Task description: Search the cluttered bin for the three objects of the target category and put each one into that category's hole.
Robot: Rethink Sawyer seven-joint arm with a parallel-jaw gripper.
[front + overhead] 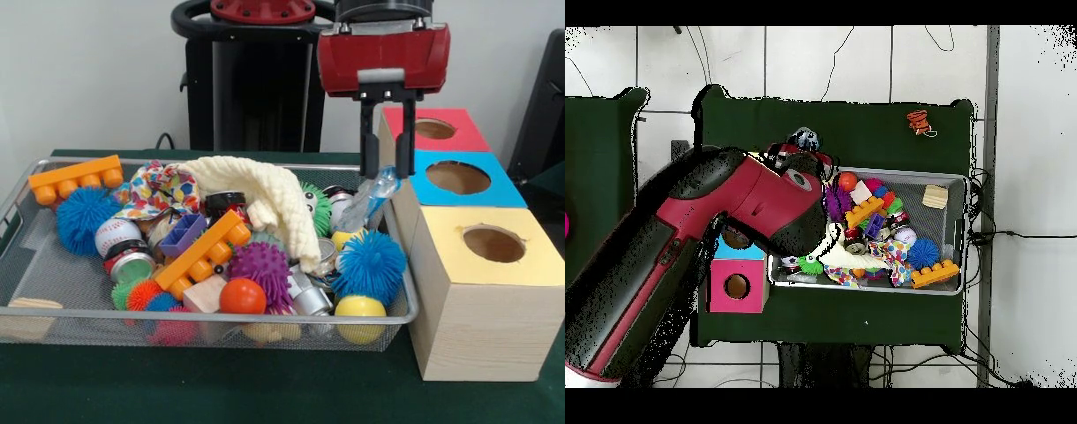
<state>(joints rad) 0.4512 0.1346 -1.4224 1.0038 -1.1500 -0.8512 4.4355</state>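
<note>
Silver wire bin (26, 199) is full of toys; a clear bottle (371, 199) sits between the nearly closed gripper (387, 163) fingers, beside the blue hole (457, 177).

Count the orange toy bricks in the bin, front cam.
2. One orange brick rests at the bin's far left corner by the rim. The second orange brick lies diagonally mid-bin, beside the purple spiky ball. Clutter may hide more.
</note>
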